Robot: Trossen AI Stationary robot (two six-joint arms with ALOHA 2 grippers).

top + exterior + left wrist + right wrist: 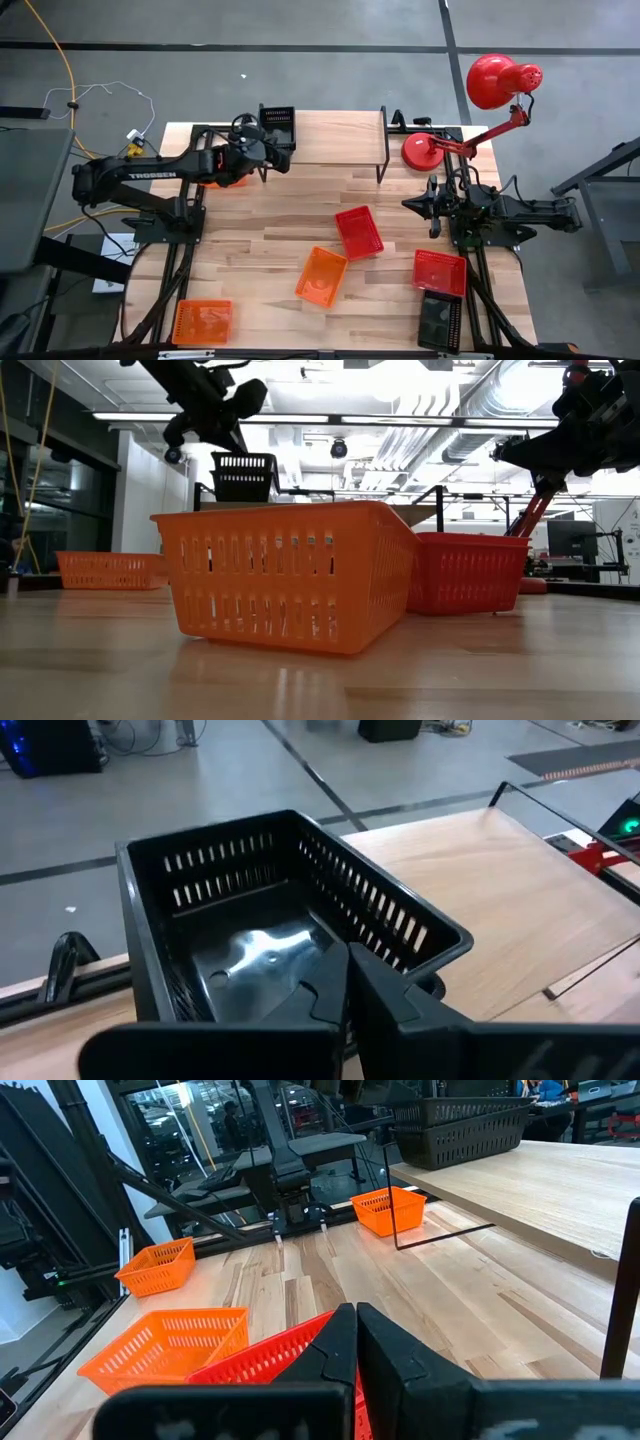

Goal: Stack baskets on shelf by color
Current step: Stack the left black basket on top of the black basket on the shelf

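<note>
A black basket (278, 125) (270, 920) stands by its bottom on the left end of the light-wood shelf (335, 140) at the table's far edge. My left gripper (270, 150) (348, 970) is shut at the basket's near rim, with nothing between its fingers. Loose on the table lie two red baskets (358, 232) (440, 272), an orange basket (321, 277), another orange one (202, 322), a second black basket (440, 320), and an orange basket (228, 182) under my left arm. My right gripper (412, 203) (355, 1330) waits shut at the table's right side. My left gripper's shut fingertips (340, 965) stand over the black basket's near rim (400, 955), coming slanting down from the table's left. I cannot tell whether they touch it. The basket sits upright on the shelf.
A red desk lamp (490, 85) stands on its round base (425, 150) beside the shelf's right end. The rest of the shelf top (520, 870) is bare wood. In the low view the orange basket (290, 575) fills the foreground.
</note>
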